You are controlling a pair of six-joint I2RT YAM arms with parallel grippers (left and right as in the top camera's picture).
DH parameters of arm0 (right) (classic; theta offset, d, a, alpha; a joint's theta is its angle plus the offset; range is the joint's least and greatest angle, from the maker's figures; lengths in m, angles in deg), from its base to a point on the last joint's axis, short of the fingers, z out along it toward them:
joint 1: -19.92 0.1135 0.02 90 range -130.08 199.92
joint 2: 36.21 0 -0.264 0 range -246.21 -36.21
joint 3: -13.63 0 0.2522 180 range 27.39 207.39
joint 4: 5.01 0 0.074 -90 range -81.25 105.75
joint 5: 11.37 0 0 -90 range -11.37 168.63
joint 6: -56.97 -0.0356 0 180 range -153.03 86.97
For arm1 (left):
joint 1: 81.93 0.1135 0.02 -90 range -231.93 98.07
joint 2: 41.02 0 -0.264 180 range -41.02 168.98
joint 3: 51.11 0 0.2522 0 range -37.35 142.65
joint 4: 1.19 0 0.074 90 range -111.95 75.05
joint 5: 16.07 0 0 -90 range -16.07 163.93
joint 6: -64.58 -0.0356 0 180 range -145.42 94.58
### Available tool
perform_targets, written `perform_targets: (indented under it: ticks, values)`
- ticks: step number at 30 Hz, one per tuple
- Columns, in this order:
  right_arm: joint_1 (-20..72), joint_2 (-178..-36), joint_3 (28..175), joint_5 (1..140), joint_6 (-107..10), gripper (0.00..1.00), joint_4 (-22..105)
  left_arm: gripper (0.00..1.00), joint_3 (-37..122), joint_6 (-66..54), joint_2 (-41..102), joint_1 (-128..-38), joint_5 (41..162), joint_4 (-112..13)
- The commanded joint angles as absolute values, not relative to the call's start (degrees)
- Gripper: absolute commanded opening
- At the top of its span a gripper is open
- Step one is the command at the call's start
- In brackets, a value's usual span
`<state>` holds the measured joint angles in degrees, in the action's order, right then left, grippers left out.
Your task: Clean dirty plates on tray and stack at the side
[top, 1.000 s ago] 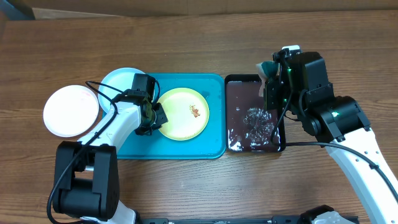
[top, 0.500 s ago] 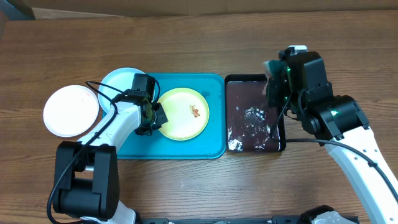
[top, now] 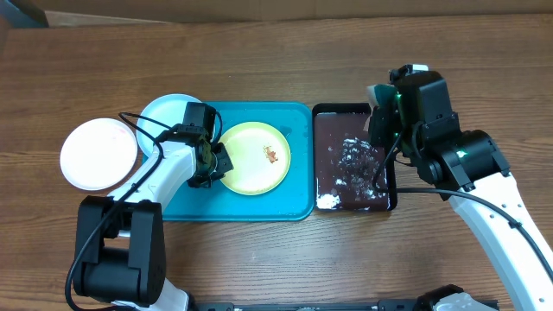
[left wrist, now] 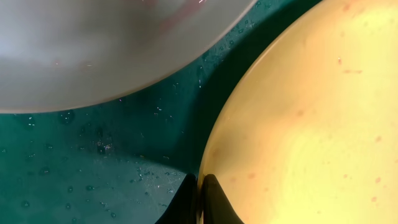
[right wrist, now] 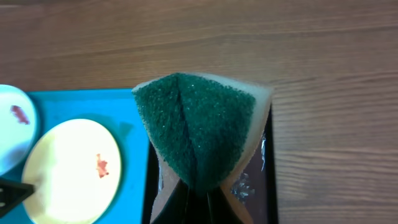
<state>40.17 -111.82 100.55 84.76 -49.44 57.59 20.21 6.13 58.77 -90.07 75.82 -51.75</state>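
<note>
The pale yellow plate (top: 253,157) lies on the turquoise tray (top: 294,203) with a reddish smear near its middle; it also shows in the right wrist view (right wrist: 71,168). My left gripper (top: 210,161) is shut on its left rim, seen in the left wrist view (left wrist: 200,199) with the plate (left wrist: 311,124). The light blue plate (top: 164,111) sits at the tray's far left corner, half under the arm. The white plate (top: 98,154) lies on the table left of the tray. My right gripper (right wrist: 198,202) is shut on a green sponge (right wrist: 196,127) above the dark tray (top: 350,168).
The dark brown-black tray holds water and foam (top: 327,200) at its near left corner. Bare wooden table (top: 259,52) lies behind and in front of both trays. The right arm (top: 467,173) reaches in from the right.
My right gripper with the sponge has stayed almost in place over the dark tray. The foam in that tray has moved. The left arm and plates have not moved.
</note>
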Motion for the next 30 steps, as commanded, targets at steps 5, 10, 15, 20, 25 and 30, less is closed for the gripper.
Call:
perform_targets:
  ticks: [5, 10, 15, 20, 25, 30]
  values:
    - [40.89, -112.61, 100.82, 80.02, -47.56, 0.04, 55.91, 0.04, 19.69, 6.29, 59.43, -89.87, 75.67, -51.9]
    - [41.14, -112.96, 100.71, 78.31, -48.26, 0.04, 55.97, 0.04, 19.69, 6.31, 59.43, -89.87, 75.67, -51.9]
    - [41.33, -113.07, 100.53, 78.51, -49.09, 0.04, 56.5, 0.04, 19.69, 6.29, 59.43, -89.87, 75.67, -51.92]
    - [41.29, -113.07, 100.49, 82.75, -51.69, 0.04, 58.92, 0.04, 19.69, 6.29, 59.43, -89.87, 75.67, -51.95]
    - [41.38, -113.11, 99.61, 83.86, -54.27, 0.04, 59.01, 0.04, 19.69, 6.29, 59.43, -89.87, 75.67, -51.92]
    - [41.4, -114.71, 95.86, 84.96, -51.14, 0.04, 59.06, 0.04, 19.69, 6.29, 59.43, -89.87, 75.67, -51.92]
